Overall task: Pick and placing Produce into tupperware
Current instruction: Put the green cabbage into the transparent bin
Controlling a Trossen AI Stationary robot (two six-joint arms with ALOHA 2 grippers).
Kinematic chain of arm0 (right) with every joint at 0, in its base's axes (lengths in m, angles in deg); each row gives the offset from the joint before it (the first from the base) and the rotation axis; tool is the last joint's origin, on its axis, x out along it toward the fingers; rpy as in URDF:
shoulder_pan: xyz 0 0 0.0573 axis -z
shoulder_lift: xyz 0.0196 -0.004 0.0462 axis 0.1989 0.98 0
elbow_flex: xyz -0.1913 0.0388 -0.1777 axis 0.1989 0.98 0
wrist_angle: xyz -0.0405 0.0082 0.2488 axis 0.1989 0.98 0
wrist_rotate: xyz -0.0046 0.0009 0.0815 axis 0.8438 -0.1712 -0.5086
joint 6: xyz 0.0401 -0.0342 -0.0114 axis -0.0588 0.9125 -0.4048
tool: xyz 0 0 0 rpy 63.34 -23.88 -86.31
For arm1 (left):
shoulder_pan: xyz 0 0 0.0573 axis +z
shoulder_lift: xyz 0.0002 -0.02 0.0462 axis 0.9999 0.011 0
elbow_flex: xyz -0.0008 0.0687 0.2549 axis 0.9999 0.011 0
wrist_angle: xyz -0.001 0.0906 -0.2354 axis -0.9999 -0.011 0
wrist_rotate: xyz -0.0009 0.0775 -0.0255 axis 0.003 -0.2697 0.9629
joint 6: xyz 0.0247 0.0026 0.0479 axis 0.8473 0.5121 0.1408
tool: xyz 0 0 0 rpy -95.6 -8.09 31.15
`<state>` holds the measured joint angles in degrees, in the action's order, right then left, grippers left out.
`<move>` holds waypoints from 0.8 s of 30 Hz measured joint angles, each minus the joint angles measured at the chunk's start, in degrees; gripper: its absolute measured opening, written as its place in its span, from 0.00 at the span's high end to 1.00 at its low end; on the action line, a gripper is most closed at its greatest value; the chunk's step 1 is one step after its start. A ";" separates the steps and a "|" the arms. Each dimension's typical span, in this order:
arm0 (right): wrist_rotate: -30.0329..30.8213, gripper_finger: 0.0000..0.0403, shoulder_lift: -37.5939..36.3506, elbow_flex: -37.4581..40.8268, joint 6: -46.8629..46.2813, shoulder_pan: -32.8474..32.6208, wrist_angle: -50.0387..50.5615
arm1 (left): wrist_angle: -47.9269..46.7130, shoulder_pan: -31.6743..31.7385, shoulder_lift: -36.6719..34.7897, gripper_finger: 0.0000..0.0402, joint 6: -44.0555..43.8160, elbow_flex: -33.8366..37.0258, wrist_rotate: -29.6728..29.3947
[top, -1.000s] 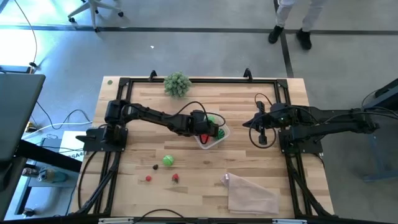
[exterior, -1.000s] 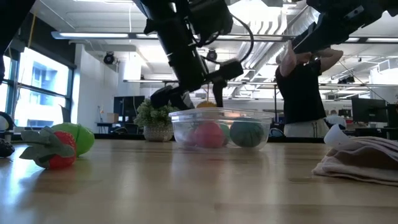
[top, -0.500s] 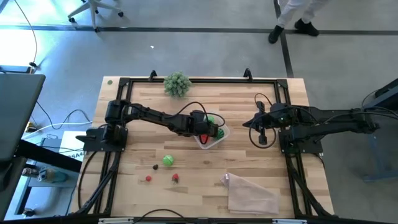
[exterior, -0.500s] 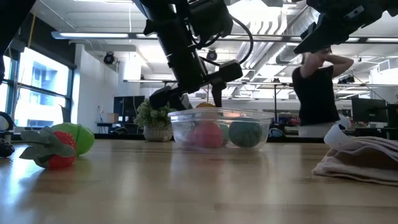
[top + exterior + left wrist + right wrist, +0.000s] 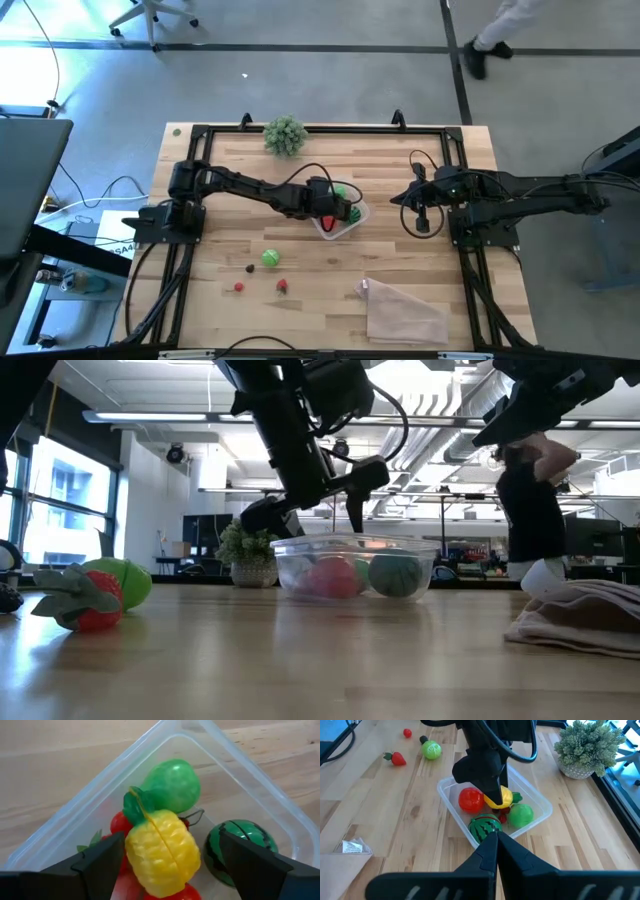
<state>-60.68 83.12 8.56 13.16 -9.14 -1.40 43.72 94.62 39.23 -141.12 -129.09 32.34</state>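
Note:
The clear tupperware (image 5: 352,226) stands mid-table and holds several produce pieces. Among them are a yellow fruit with a green leaf (image 5: 162,852), a green ball (image 5: 172,785), a striped melon ball (image 5: 240,842) and a red piece (image 5: 470,800). My left gripper (image 5: 172,865) slants down into the tub, open. Its fingers stand on either side of the yellow fruit, which rests on the red pieces under it. My right gripper (image 5: 496,840) hangs shut above the table's right side, away from the tub. A green ball (image 5: 270,258) and small red pieces (image 5: 283,286) lie loose near the front.
A leafy potted clump (image 5: 285,134) stands at the far edge. A folded pale pink cloth lies at the front right. In the low view a strawberry and a green ball (image 5: 100,592) lie at the left. A person walks on the floor beyond the table.
My left gripper has opened and let go of the yellow fruit. The fruit showed above the tub's rim before and has now dropped lower, among the other pieces. Neither arm has shifted. The person beyond the table has walked on.

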 joint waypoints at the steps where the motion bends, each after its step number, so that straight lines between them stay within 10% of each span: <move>1: 0.00 1.00 0.00 0.00 0.00 0.00 0.00 | 0.15 0.00 -0.14 0.21 0.47 0.00 -0.02; 24: 0.00 1.00 -0.02 0.00 -0.01 0.00 0.20 | -10.60 -0.02 -12.56 0.21 11.76 0.02 -0.42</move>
<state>-60.68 83.10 8.56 13.15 -9.14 -1.21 33.12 94.60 26.67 -129.36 -129.07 31.92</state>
